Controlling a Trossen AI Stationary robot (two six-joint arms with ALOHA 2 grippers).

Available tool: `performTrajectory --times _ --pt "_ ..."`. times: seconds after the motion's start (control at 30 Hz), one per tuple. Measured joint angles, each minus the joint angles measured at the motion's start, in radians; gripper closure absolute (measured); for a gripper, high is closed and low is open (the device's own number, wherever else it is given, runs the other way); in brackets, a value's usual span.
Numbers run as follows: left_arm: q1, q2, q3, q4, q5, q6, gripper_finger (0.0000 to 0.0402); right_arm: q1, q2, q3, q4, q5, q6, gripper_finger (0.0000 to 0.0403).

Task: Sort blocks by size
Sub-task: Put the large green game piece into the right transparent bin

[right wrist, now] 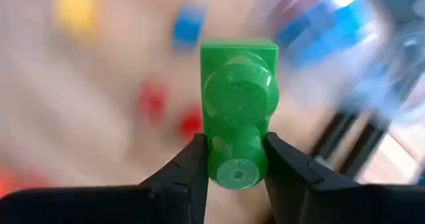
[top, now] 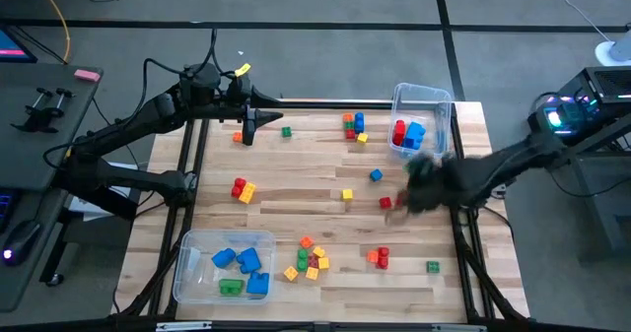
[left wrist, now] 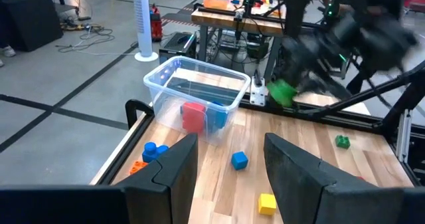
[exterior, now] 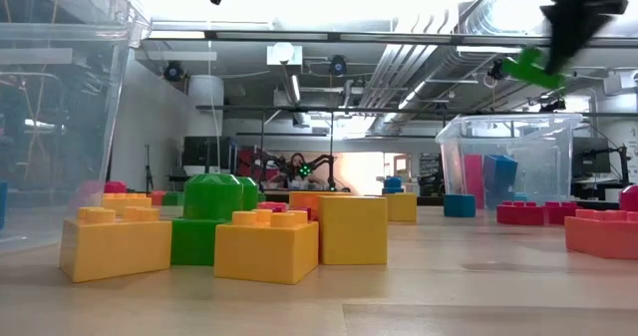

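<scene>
We carry green brick [right wrist: 238, 117] in right gripper [right wrist: 236, 159], jaws pinching its lower end, aloft near far bin [top: 424, 110]. Left gripper [left wrist: 229, 161] idle, jaws half-open. Risk: end-only pinch, brick twists loose mid-swing, lands among bench blocks.

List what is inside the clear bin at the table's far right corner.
The far-right bin holds a red block and a blue block. The right end effector, shut on a green block, hovers near it. Anything behind those two blocks is hidden.
</scene>
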State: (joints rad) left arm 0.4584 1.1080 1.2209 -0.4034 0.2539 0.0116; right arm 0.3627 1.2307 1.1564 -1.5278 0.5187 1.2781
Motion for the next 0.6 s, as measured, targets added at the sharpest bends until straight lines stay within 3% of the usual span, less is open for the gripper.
performTrajectory --times 0.13,0.3,0.4,0.6 --pt "0.0 0.0 0.0 0.0 0.0 0.0 0.0241 -0.188 -0.145 0.0 0.005 0.216 0.065 0.0292" --pt "0.0 0.0 0.0 0.0 0.0 0.0 0.0241 -0.397 -0.23 0.0 0.019 0.351 0.064 0.0281" --pt "0.0 0.0 0.0 0.0 0.0 0.0 0.0241 -0.492 -0.241 0.0 0.071 0.346 0.019 0.0257" --pt "0.0 0.0 0.0 0.001 0.0 -0.007 0.0241 -0.603 -0.236 0.0 0.226 0.231 -0.153 0.02"
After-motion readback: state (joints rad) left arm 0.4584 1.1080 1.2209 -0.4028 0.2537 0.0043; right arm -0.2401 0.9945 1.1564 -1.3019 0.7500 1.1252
